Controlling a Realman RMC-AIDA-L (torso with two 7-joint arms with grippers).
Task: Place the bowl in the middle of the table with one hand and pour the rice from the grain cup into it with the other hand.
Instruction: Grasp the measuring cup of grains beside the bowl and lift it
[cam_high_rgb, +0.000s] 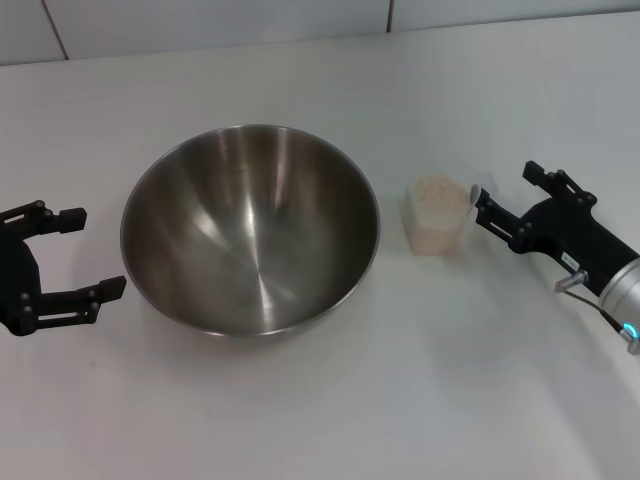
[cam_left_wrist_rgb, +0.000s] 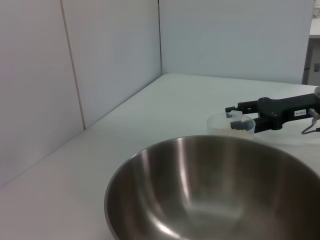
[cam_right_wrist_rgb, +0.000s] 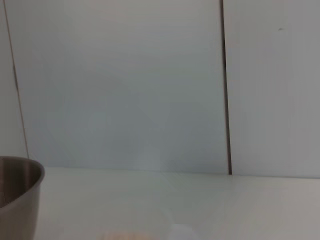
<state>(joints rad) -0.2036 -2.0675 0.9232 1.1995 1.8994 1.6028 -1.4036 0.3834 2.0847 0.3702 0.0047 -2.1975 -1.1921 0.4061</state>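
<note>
Spreading wide beside the grain cup (cam_high_rgb: 436, 216), the right gripper (cam_high_rgb: 503, 200) holds nothing (rice (cam_high_rgb: 437, 194) half-hidden).

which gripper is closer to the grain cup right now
Right. The right gripper is right beside the grain cup, on the side away from the bowl. The left gripper sits to the left of the bowl.

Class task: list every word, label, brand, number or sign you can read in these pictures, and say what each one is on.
No text can be read.
Small white label on the right hand: too small and blurred to read.
Bowl, grain cup, table, left hand: no markings visible.
</note>
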